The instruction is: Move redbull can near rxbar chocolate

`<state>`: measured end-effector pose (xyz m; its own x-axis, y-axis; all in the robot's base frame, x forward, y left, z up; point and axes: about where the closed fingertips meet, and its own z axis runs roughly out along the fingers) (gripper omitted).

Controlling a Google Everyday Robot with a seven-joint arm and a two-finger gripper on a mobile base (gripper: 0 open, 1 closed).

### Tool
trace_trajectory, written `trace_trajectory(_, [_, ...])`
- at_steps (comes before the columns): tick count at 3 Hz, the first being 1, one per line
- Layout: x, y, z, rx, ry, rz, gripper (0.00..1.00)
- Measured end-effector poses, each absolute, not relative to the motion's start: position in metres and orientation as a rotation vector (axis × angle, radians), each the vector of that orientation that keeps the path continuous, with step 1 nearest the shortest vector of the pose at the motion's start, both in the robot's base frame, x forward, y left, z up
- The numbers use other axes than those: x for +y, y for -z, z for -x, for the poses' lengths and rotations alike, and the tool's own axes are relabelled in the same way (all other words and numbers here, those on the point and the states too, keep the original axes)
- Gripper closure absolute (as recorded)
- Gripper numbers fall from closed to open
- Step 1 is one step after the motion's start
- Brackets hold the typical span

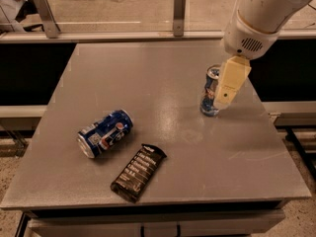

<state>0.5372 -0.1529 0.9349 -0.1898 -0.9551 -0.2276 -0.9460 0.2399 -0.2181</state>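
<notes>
The redbull can [209,96], slim, blue and silver, stands upright on the right part of the grey table [163,78]. My gripper [223,98] hangs from the white arm [256,19] directly in front of the can's right side and hides part of it. The rxbar chocolate [138,172], a flat dark bar with pale lettering, lies near the table's front edge, well to the left of the can and nearer the camera. I cannot see whether the gripper touches the can.
A wider dark-blue Pepsi can [105,133] lies on its side left of the bar. A rail with metal posts [179,13] runs behind the table. The table's right edge is close to the redbull can.
</notes>
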Motion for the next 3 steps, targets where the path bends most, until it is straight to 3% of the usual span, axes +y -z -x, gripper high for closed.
trace_trajectory(1, [-0.1529,-0.9349,-0.5372,2.204,0.041,1.762,0.00])
trace_trajectory(3, [-0.1515,-0.9357,-0.5376,2.198,0.046,1.760,0.42])
